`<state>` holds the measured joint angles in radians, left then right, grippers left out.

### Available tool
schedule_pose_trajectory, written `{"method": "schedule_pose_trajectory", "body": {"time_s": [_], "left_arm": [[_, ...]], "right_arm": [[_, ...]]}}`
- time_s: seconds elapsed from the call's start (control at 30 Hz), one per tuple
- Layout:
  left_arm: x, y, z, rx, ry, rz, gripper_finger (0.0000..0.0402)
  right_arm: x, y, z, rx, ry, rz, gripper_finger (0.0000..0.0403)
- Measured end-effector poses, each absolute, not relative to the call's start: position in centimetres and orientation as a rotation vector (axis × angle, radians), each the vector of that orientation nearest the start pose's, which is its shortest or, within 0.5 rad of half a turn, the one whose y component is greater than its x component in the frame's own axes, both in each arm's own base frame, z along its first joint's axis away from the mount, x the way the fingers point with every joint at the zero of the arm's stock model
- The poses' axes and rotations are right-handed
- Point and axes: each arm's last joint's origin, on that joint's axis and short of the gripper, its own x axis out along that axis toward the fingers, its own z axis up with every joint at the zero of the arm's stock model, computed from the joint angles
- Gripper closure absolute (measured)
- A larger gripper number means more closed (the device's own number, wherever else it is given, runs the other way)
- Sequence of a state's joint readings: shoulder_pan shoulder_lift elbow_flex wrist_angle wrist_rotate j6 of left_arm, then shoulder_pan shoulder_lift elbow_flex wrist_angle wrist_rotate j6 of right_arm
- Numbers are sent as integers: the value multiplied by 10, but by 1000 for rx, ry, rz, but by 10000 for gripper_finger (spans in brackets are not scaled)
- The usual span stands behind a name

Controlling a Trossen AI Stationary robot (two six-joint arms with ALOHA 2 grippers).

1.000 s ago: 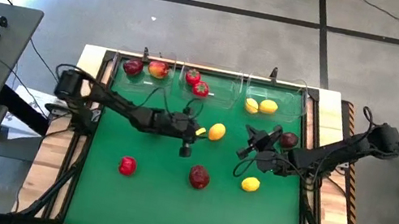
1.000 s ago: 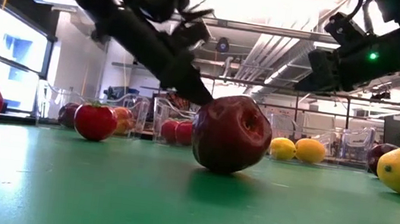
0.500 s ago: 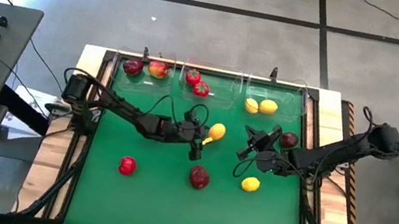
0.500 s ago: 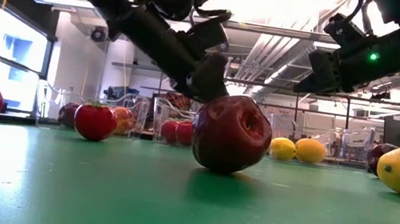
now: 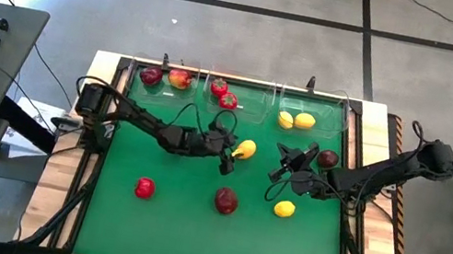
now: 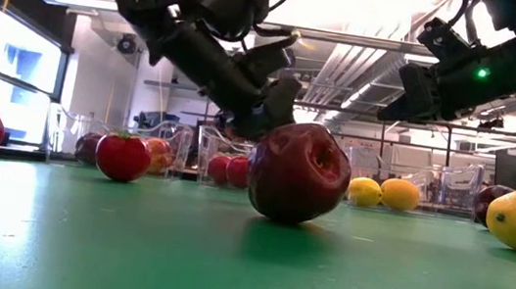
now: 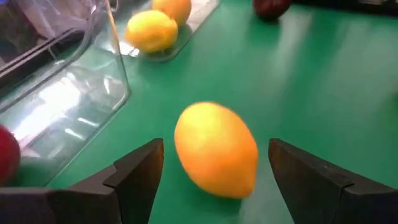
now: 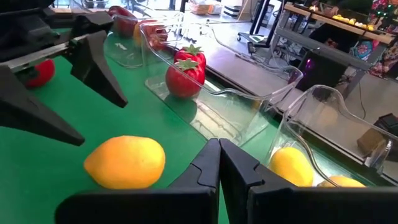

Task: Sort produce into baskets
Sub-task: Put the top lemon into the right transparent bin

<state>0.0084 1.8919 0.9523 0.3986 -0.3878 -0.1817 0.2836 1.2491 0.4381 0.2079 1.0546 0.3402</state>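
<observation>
- High view: yellow lemon [image 5: 246, 149] lies on the green mat [image 5: 173, 220] just in front of the three clear bins [image 5: 242, 92] at the back edge. Left gripper [image 5: 232, 154] is stretched low from the left, fingers spread, tips right at the lemon. Right gripper [image 5: 280, 170] hangs over the mat's right part, near a dark apple [image 5: 327, 159] and a second lemon [image 5: 285, 209].
- Low view: a dark red apple [image 6: 299, 172] sits close to the camera on the mat; left arm slants down behind it. Workshop ceiling and windows beyond.
- Left wrist view: the lemon [image 7: 216, 149] lies between the two open fingers [image 7: 140, 171], untouched on both sides; bin wall just beside it.
- Right wrist view: right gripper's fingers [image 8: 208, 163] are pressed together, holding nothing; a green-topped red fruit [image 8: 185, 73] rests in the middle bin.
</observation>
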Motion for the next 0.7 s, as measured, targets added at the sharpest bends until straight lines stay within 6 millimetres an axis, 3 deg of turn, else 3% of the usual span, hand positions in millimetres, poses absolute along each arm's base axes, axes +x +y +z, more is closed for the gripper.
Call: {"method": "schedule_pose_trajectory", "body": {"time_s": [0.43,0.7], "left_arm": [[397,14,127,-77,521,408,123],[398,21,117,-118,565,432,123]], "right_arm": [[215,36,170,-65,357,-808,403],[215,36,170,-65,358,-806,403]]}}
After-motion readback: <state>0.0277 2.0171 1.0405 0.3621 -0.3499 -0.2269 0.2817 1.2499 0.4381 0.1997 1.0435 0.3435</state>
